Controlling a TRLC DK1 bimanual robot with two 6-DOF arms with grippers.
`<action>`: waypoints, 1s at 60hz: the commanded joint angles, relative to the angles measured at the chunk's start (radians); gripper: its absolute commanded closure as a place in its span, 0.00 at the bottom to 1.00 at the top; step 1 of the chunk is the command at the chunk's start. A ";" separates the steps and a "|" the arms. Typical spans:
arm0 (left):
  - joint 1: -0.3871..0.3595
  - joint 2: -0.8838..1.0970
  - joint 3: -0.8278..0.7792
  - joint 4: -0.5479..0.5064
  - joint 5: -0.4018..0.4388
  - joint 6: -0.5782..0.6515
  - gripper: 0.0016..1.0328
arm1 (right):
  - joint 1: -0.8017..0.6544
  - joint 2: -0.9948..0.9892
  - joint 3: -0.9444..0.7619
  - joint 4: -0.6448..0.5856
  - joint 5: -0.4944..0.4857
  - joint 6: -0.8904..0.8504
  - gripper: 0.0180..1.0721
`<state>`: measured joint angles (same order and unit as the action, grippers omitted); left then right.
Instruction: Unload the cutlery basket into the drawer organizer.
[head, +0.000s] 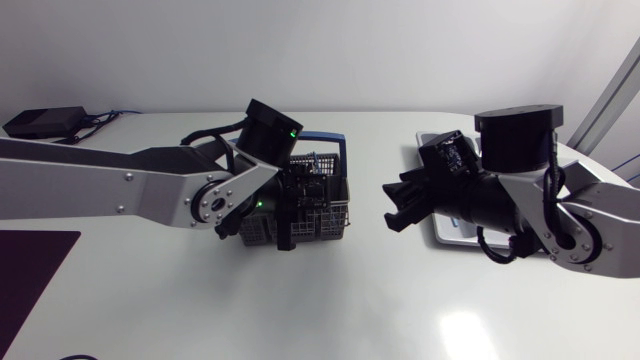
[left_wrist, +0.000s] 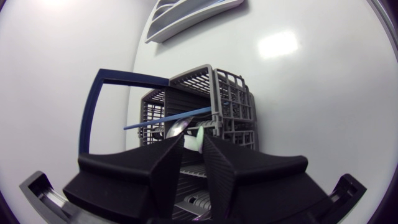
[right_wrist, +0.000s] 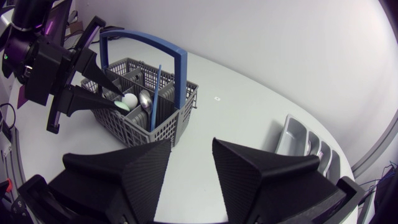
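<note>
The grey cutlery basket (head: 330, 215) with a blue handle (right_wrist: 180, 62) stands mid-table. My left gripper (head: 290, 225) reaches down into it, its fingers closed from both sides on the pale green and white end of a utensil (left_wrist: 196, 135). A metal spoon (left_wrist: 179, 128) and a thin blue stick (left_wrist: 168, 119) stand in the same basket, right beside the grip. From the right wrist view the left gripper (right_wrist: 121, 99) pinches that pale utensil (right_wrist: 129, 101). My right gripper (head: 395, 212) hovers open and empty to the right of the basket, above the table. The white drawer organizer (head: 440, 232) lies under my right arm.
The organizer (right_wrist: 298, 140) shows long compartments, with something lying in one that I cannot make out. A dark mat (head: 30, 270) covers the table's front left corner. Bare white tabletop lies between basket and organizer and along the front.
</note>
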<state>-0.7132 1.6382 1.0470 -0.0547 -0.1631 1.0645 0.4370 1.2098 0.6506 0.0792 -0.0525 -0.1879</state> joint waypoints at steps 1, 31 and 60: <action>0.008 0.029 0.027 -0.005 0.000 0.035 0.81 | 0.006 -0.009 -0.029 0.008 -0.001 -0.013 0.51; 0.000 0.083 0.068 -0.070 -0.001 0.046 0.97 | 0.008 -0.013 -0.035 0.008 0.000 -0.016 0.51; -0.005 -0.121 0.054 -0.114 0.000 0.037 0.97 | 0.031 -0.056 -0.039 -0.021 0.003 -0.015 0.51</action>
<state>-0.7139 1.5772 1.0969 -0.1562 -0.1616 1.0782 0.4553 1.1759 0.6373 0.0708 -0.0521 -0.1879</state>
